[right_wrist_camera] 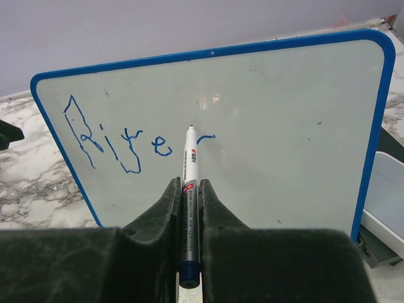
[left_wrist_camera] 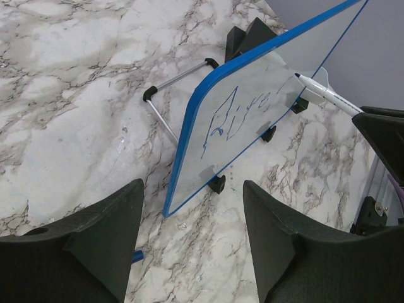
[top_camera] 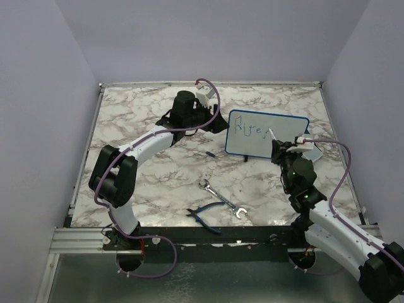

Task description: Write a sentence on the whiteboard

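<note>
The whiteboard (top_camera: pixel 268 134), white with a thin blue frame, stands tilted on a small stand at the right middle of the table. It also shows in the left wrist view (left_wrist_camera: pixel 252 107) and in the right wrist view (right_wrist_camera: pixel 252 126). The sentence (right_wrist_camera: pixel 126 142) reads roughly "Rite" plus a short stroke in blue. My right gripper (right_wrist_camera: pixel 190 189) is shut on a white marker (right_wrist_camera: pixel 190 164), whose tip is at the board just right of the writing. My left gripper (left_wrist_camera: pixel 192 240) is open and empty, left of the board, looking at its face.
A blue marker cap (top_camera: pixel 209 153) lies left of the board. A wrench (top_camera: pixel 222 200) and blue-handled pliers (top_camera: pixel 205 214) lie near the front edge. A grey tray (right_wrist_camera: pixel 385 208) sits behind the board's right side. Walls enclose the table.
</note>
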Motion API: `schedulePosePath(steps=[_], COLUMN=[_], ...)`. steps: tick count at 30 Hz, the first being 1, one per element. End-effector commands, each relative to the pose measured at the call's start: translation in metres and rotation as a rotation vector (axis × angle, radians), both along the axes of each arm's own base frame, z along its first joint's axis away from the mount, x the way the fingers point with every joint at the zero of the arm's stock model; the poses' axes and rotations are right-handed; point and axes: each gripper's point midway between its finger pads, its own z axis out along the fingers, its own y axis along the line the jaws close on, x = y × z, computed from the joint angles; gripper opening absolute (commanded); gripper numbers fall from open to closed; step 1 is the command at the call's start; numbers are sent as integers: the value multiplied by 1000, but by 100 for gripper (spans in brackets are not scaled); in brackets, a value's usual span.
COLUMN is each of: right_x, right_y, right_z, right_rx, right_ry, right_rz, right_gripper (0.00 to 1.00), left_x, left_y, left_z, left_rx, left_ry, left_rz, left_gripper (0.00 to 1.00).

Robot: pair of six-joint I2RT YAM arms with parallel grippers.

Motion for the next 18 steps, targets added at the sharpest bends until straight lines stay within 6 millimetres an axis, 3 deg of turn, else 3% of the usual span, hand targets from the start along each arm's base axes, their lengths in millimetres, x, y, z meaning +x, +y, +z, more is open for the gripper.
schedulePosePath(steps=[1, 18], right_x=[4, 0], right_y=[-9, -12], right_z=[11, -14], right_rx=[2, 4], right_ry=[-30, 50], right_rz=[-52, -73], right_gripper=[1, 1], left_x=[-4, -5], left_y=[-2, -2], left_z=[2, 4], left_rx=[-5, -9], left_ry=[3, 0], left_rz=[-25, -28], left_gripper=[65, 65])
